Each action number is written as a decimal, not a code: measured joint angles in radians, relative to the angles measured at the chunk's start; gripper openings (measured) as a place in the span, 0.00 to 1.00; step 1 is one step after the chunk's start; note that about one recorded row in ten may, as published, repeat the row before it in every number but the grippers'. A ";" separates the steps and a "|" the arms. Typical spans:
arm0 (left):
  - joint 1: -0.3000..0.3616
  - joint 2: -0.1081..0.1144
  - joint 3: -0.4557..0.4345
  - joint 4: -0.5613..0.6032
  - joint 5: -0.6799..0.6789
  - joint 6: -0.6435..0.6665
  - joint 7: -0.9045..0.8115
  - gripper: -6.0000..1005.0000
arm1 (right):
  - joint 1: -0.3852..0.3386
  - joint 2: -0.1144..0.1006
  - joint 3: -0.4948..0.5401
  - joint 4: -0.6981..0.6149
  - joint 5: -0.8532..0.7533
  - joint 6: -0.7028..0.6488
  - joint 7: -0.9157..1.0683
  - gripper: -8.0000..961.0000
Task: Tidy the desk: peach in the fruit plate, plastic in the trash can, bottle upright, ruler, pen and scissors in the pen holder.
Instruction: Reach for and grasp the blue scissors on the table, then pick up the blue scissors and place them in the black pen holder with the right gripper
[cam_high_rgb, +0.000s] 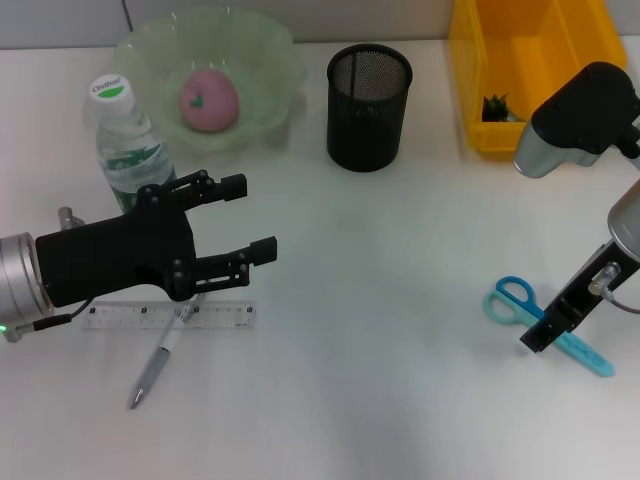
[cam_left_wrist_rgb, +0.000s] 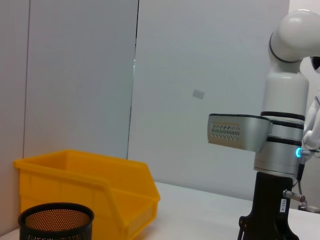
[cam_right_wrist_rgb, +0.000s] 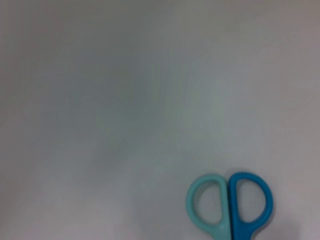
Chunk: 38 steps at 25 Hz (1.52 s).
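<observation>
Black left gripper (cam_high_rgb: 250, 215), jaws apart and empty, hovers above the clear plastic ruler (cam_high_rgb: 168, 316); right gripper (cam_high_rgb: 532, 340) touches blue-handled scissors (cam_high_rgb: 520, 300) at four o'clock, jaws unclear.

Pink peach (cam_high_rgb: 208, 100) sits in the green plate (cam_high_rgb: 270, 50); bottle (cam_high_rgb: 128, 140) stands upright behind the left claw (cam_high_rgb: 250, 217). Clear ruler (cam_high_rgb: 215, 317) and silver pen (cam_high_rgb: 153, 370) lie crossed beneath it. Blue scissors (cam_high_rgb: 512, 298) lie flat under the right claw (cam_high_rgb: 534, 340), mesh holder (cam_high_rgb: 369, 107) well apart.
</observation>
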<state>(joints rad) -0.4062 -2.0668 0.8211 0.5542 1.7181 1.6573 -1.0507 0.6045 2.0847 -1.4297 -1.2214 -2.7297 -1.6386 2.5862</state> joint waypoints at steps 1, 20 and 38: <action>0.000 0.000 0.000 0.000 0.000 -0.002 0.000 0.82 | 0.000 0.000 0.000 0.000 0.000 0.000 0.000 0.76; 0.000 0.001 -0.010 0.000 -0.002 -0.014 0.000 0.82 | 0.019 0.000 -0.025 0.039 0.003 -0.001 -0.002 0.42; -0.002 0.001 -0.010 0.001 -0.002 -0.022 0.000 0.82 | 0.026 0.000 -0.040 0.052 0.001 0.019 -0.003 0.26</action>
<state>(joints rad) -0.4081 -2.0662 0.8115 0.5552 1.7164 1.6357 -1.0507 0.6306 2.0846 -1.4697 -1.1692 -2.7289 -1.6193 2.5836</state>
